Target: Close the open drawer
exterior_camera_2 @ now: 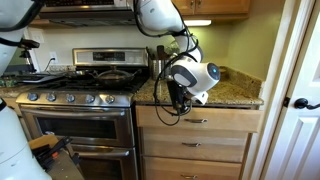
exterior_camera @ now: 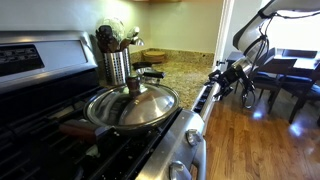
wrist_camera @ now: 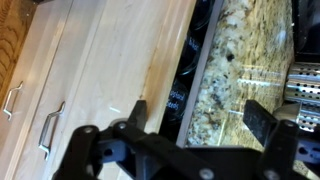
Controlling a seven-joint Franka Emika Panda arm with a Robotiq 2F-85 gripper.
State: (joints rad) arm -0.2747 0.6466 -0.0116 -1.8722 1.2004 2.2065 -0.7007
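Observation:
The drawer (wrist_camera: 110, 70) has a plain light-wood front and is open by a narrow dark gap under the granite countertop (wrist_camera: 240, 70). Small dark jar lids (wrist_camera: 183, 95) show in the gap. My gripper (wrist_camera: 200, 120) is open and empty, one finger over the drawer front and the other over the countertop. In an exterior view the gripper (exterior_camera_2: 180, 95) hangs at the counter's edge just above the top drawer (exterior_camera_2: 200, 120). It also shows in an exterior view (exterior_camera: 222, 78) beside the counter's front edge.
A stove (exterior_camera_2: 80, 95) stands beside the drawers, with a lidded pan (exterior_camera: 132, 105) and a utensil canister (exterior_camera: 115, 65). More drawers (exterior_camera_2: 195, 150) lie below. A white door (exterior_camera_2: 300, 100) is near; a dining table and chairs (exterior_camera: 285, 75) stand beyond.

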